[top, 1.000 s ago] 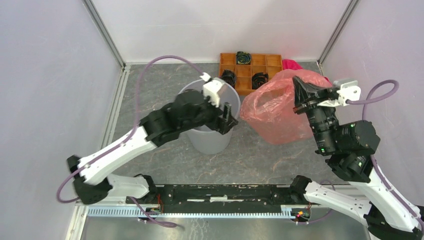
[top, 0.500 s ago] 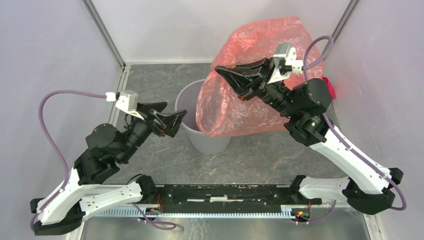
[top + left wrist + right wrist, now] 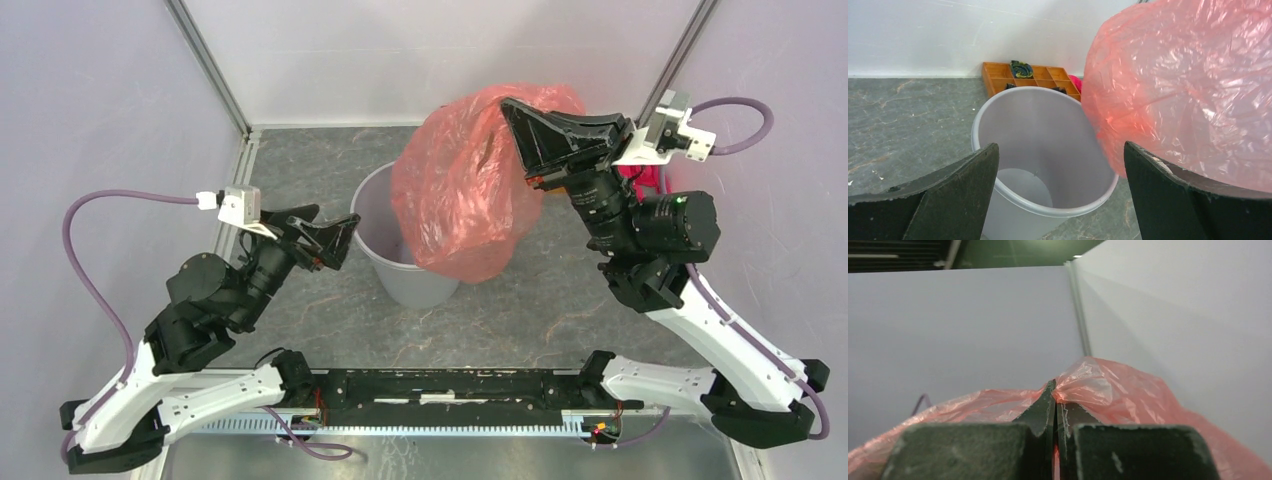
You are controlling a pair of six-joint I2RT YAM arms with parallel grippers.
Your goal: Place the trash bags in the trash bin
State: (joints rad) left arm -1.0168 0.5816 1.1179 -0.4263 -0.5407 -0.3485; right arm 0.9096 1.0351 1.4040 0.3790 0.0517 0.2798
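Two arms are sharing the job: the right gripper (image 3: pixel 512 112) is pinching a fold of the trash bag (image 3: pixel 455 190) shut between its fingers and holding it high, so the plastic is hanging over the trash bin's (image 3: pixel 372 215) right rim, not yet inside. The left gripper (image 3: pixel 338 226) is waiting beside the bin, spread wide and empty, probably to guide it in.

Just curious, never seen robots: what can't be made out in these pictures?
- Top view: the trash bag overlaps the trash bin; whether its bottom is inside is unclear.
- Orange tray: behind the bag in top view, partly behind the bin in left wrist view.
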